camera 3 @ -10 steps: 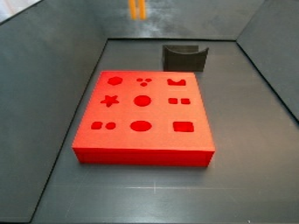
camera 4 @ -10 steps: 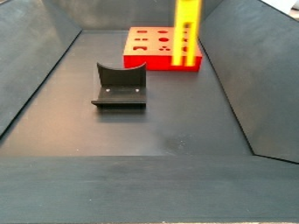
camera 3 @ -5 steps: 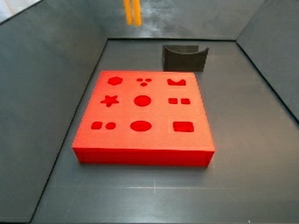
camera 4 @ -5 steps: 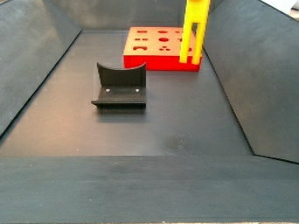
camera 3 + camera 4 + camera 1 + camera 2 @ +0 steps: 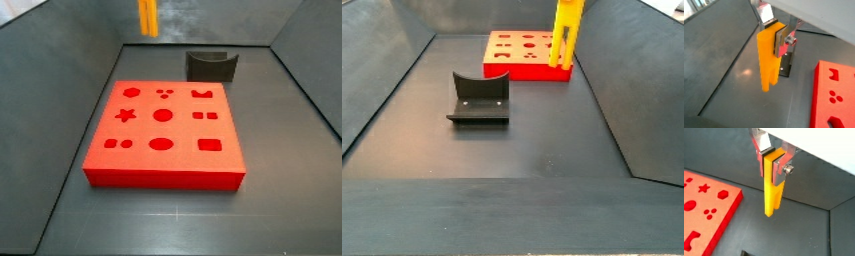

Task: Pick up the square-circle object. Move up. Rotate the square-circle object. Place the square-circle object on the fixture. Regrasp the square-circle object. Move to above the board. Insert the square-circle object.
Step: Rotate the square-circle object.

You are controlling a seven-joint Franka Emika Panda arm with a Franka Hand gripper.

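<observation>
The peg point(image 5: 771, 188) is clamped at its upper end between the pads of the gripper point(image 5: 773, 159) and hangs upright, clear of the floor, beside the board point(image 5: 834, 95) rather than over it. The fixture point(image 5: 478, 98) stands well apart, empty. The step in hand is judged to be the move to above the board. It is best done with height kept, the peg held vertical, and its lower end centred over the matching cut-out before any descent is begun.
</observation>
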